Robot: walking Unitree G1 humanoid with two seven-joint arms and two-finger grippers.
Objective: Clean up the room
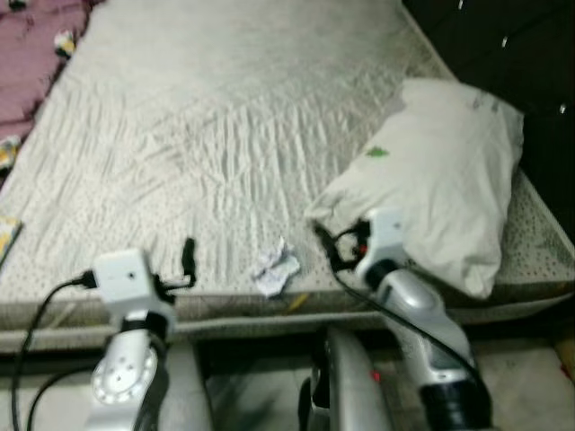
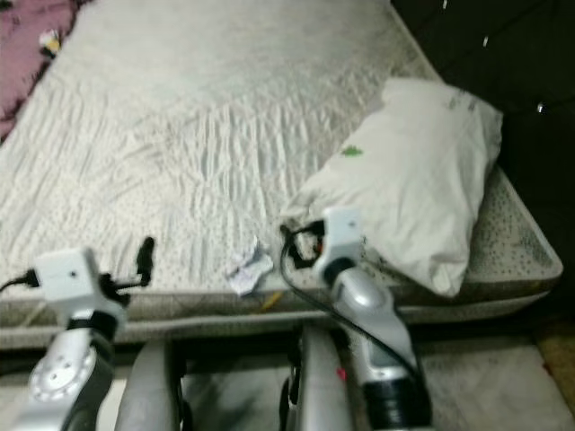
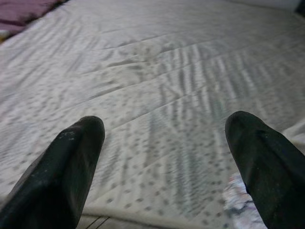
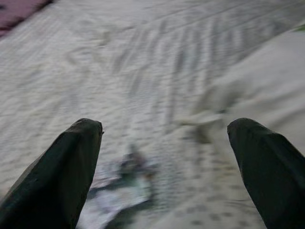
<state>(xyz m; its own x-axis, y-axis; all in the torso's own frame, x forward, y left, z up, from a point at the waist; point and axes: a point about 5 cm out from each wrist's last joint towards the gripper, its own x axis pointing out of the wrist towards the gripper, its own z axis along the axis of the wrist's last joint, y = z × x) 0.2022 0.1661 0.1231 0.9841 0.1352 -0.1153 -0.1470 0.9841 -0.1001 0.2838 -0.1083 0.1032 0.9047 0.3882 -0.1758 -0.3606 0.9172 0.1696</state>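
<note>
Crumpled paper (image 1: 276, 267), a small white scrap with a bluish tint, lies near the front edge of the bed (image 1: 225, 135), roughly midway between our two arms. Starting at the far left, we see a strip of pink patterned fabric (image 1: 31, 54) running beside the mattress, and a bit of something yellowish at the left border that is too blurred to identify. Next comes our left gripper (image 3: 164, 143), raised over the front left part of the mattress with its two black fingers (image 3: 71, 162) spread wide apart and holding nothing; in the head view one finger shows as a dark upright tip just left of the scrap. The bedsheet is pale grey-white with fine dots and many wrinkles fanning across its middle. Moving right past the paper, our right gripper (image 4: 164, 157) hovers just beside the lower corner of the pillow (image 1: 431, 180), its fingers (image 4: 66, 167) likewise spread and empty, and the wrist view looks down on the blurred scrap between them. The pillow is large and off-white with a small green mark, lying tilted along the right side of the bed. Beyond it, on the far right, stands dark furniture (image 1: 521, 45) with small bright glints.
</note>
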